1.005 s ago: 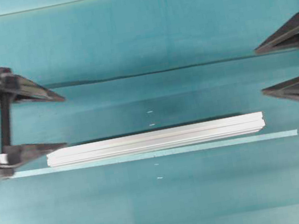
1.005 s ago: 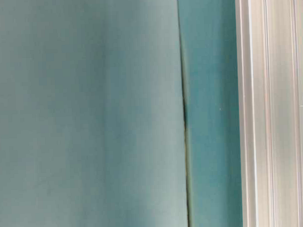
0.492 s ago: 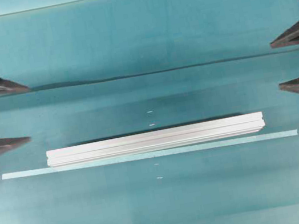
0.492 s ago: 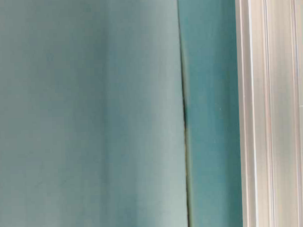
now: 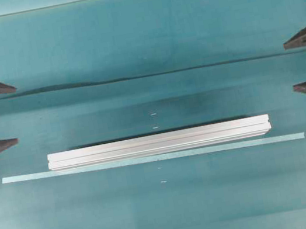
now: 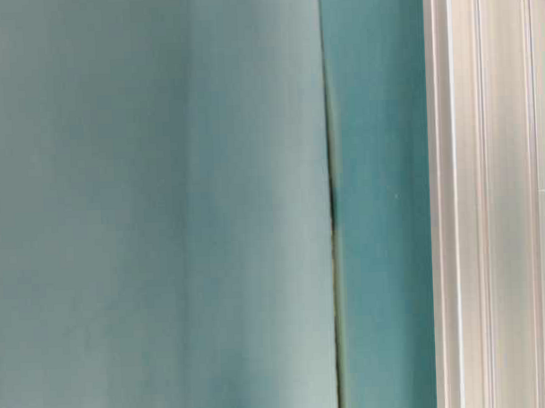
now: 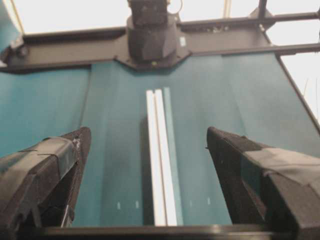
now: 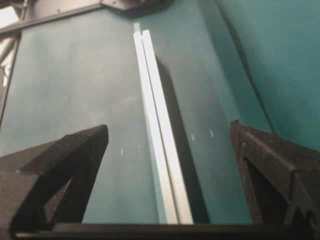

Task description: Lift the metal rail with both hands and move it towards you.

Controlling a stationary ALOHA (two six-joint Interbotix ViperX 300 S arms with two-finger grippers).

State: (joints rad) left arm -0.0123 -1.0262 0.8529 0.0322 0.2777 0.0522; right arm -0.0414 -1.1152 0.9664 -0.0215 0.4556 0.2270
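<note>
The metal rail point(image 5: 158, 142) is a long silver grooved bar lying flat across the teal table. It fills the right edge of the table-level view point(image 6: 492, 196). My left gripper point(image 5: 16, 113) stands open at the left edge, clear of the rail's left end and slightly farther back. At the right edge my right gripper point(image 5: 289, 67) is open too, well off the rail's right end. In each wrist view the rail point(image 7: 161, 160) point(image 8: 161, 130) runs away lengthwise between wide black jaws. Nothing is between the left gripper's point(image 7: 148, 131) or right gripper's point(image 8: 168, 126) fingers.
A thin pale tape strip point(image 5: 149, 159) lies along the rail's near side and reaches past both its ends. A seam point(image 5: 146, 75) crosses the teal cover behind the rail. Small white marks point(image 5: 153, 114) dot the middle. The opposite arm's base point(image 7: 152, 35) stands at the far end.
My left gripper has drawn back to the left, away from the rail's left end. The right gripper has slid slightly right. The rail has not moved.
</note>
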